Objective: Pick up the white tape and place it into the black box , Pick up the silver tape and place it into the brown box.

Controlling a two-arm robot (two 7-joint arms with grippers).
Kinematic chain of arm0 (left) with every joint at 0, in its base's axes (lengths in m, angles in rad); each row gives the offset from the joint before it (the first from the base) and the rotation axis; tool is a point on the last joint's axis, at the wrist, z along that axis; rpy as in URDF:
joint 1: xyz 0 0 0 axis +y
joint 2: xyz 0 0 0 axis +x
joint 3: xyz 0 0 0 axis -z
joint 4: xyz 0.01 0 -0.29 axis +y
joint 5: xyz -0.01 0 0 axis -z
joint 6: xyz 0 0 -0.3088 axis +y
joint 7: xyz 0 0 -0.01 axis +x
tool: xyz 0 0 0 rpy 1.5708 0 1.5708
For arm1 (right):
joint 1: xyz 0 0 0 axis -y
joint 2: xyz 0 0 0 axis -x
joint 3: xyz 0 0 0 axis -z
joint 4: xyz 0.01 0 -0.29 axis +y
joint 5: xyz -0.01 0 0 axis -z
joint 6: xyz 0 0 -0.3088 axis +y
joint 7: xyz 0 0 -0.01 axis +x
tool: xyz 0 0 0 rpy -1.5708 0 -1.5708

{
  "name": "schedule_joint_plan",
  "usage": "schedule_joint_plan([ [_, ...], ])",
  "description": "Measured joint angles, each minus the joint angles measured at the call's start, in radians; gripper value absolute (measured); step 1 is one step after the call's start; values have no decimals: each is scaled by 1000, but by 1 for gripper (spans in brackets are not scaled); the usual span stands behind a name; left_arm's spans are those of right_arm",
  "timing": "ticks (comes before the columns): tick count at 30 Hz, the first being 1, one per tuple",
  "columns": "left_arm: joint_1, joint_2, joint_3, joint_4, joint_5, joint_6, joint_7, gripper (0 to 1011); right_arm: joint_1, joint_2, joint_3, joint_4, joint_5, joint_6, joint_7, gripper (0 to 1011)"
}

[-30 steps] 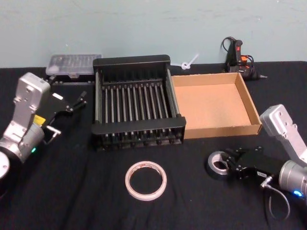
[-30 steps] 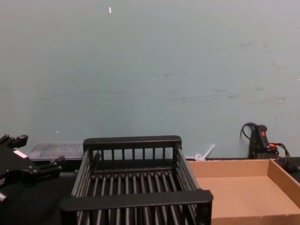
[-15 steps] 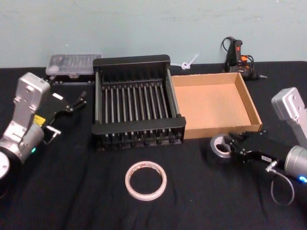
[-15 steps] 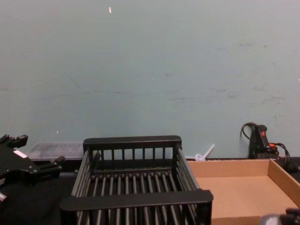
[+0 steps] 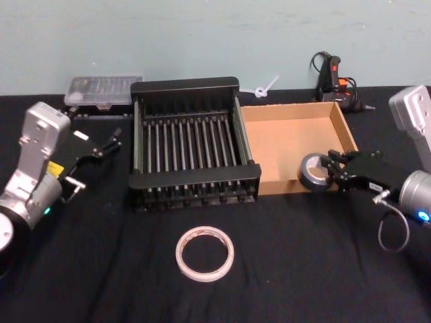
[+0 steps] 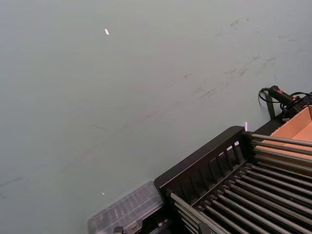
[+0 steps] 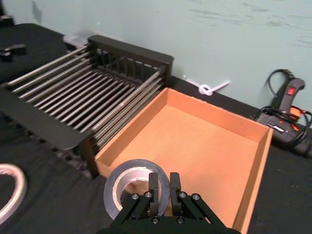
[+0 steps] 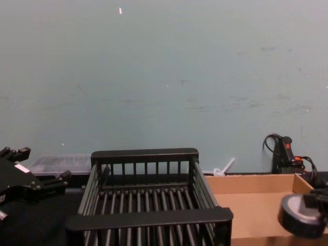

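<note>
No text, label, brand, number or sign can be read on anything here.

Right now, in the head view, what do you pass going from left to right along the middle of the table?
left gripper → black box → brown box → silver tape → right gripper, its jaws shut on that tape.

a workshop: glue gun (image 5: 335, 79), screw organizer case (image 5: 103, 91), black-draped table (image 5: 289, 282).
</note>
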Motion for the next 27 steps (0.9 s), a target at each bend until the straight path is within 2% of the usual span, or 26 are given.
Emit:
schedule_joint_plan([
  [8, 0, 0, 0, 0, 0, 0, 0, 1001, 72, -31, -14, 55, -4, 41, -18, 144],
  [13, 0, 0, 0, 0, 0, 0, 0, 1001, 151, -65, -36, 127, -21, 61, -24, 144],
  [17, 0, 0, 0, 0, 0, 0, 0, 1001, 193, -85, -48, 172, -36, 65, -26, 144],
  [18, 0, 0, 0, 0, 0, 0, 0, 1001, 220, -100, -55, 205, -47, 65, -28, 144],
  [19, 0, 0, 0, 0, 0, 0, 0, 1001, 220, -100, -55, 205, -47, 65, -28, 144],
  [27, 0, 0, 0, 0, 0, 0, 0, 1001, 323, -168, -84, 348, -92, 55, -33, 144],
])
